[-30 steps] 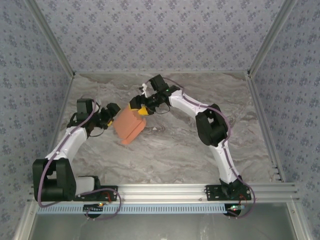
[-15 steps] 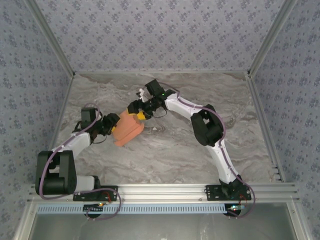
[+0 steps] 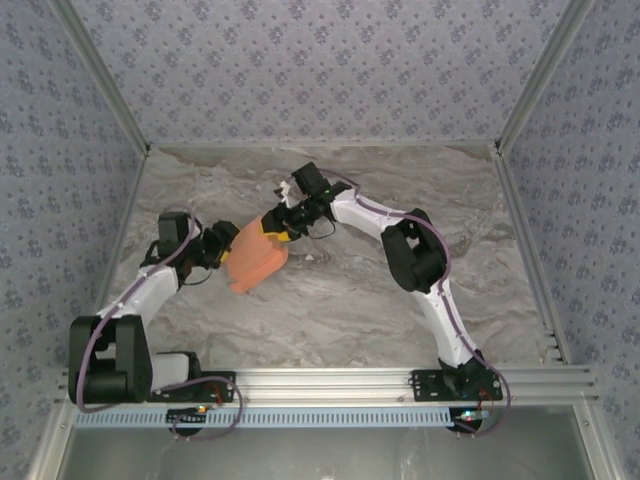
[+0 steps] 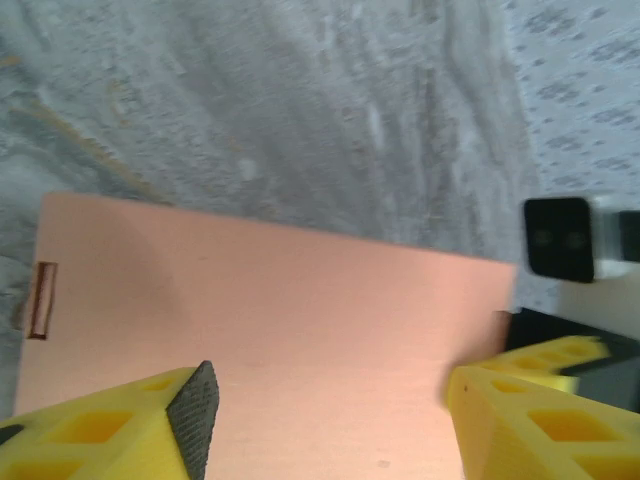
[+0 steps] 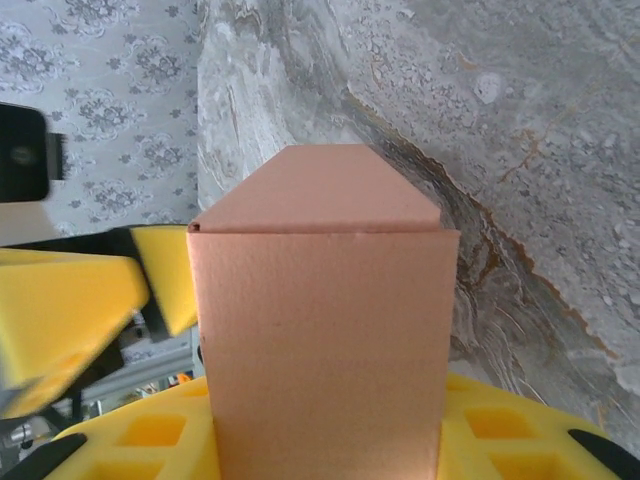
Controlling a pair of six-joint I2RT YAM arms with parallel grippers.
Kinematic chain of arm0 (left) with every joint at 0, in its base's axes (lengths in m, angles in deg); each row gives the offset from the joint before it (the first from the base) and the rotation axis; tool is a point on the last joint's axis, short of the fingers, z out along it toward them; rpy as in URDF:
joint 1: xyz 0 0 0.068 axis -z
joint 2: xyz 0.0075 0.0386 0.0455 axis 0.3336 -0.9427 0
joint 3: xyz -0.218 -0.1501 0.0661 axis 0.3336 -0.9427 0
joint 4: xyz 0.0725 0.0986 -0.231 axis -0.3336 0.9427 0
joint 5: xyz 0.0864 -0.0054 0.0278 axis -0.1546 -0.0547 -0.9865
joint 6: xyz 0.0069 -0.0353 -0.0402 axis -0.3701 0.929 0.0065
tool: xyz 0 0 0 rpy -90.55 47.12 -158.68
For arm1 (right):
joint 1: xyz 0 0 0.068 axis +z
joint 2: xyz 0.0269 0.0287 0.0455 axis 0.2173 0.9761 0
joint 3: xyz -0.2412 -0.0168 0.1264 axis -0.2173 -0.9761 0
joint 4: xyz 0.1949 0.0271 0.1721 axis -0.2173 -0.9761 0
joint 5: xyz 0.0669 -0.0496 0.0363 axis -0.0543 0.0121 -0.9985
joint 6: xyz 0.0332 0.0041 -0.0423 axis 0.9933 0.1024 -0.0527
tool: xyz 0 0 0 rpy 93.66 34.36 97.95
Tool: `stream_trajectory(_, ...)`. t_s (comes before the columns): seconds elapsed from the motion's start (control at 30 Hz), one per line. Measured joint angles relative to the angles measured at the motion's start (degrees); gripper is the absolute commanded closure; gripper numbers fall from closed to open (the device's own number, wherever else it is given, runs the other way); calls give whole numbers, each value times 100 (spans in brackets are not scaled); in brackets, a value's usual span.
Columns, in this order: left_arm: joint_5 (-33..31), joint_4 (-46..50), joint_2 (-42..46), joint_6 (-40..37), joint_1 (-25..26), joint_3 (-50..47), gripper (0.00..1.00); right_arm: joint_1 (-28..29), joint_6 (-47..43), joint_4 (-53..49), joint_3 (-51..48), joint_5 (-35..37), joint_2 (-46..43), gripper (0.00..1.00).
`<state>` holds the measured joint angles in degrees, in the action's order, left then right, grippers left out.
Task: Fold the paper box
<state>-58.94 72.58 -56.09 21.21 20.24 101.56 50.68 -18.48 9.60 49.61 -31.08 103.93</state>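
One paper box, salmon-orange and folded into a closed-looking block, lies on the marble-patterned table left of centre, between the two arms that reach in from either side. The right gripper meets the box at its far right corner. In the right wrist view the box stands up between this gripper's two yellow fingers, which press flush against both sides: it is clamped on the box. One tapered flap folds over the far end. The left gripper sits at the box's left edge. In its own view its two yellow fingers stand well apart in front of a broad flat panel of the box; whether their tips touch the panel cannot be told. One narrow slot is cut near that panel's left edge. Yellow fingers of the left gripper show just beside the box's left side in the right wrist view.
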Motion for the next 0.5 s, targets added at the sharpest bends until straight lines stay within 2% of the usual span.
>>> stream_trajectory(0.13, -42, 564, 398, -116, 2, 623, 25, -81, -671, -699, -2, 363, -365, 65)
stream_trajectory(0.23, -105, 874, 588, -173, 2, 1036, 23, -146, -1410, -1375, -4, 911, -874, 65)
stream_trajectory(0.37, -201, 1268, 763, -256, 2, 1318, 22, -195, -2612, -2111, -11, 1915, -1849, 67)
stream_trajectory(0.5, -315, 1480, 802, -275, 2, 1344, 22, -33, -4166, -2632, -20, 3377, -2927, 66)
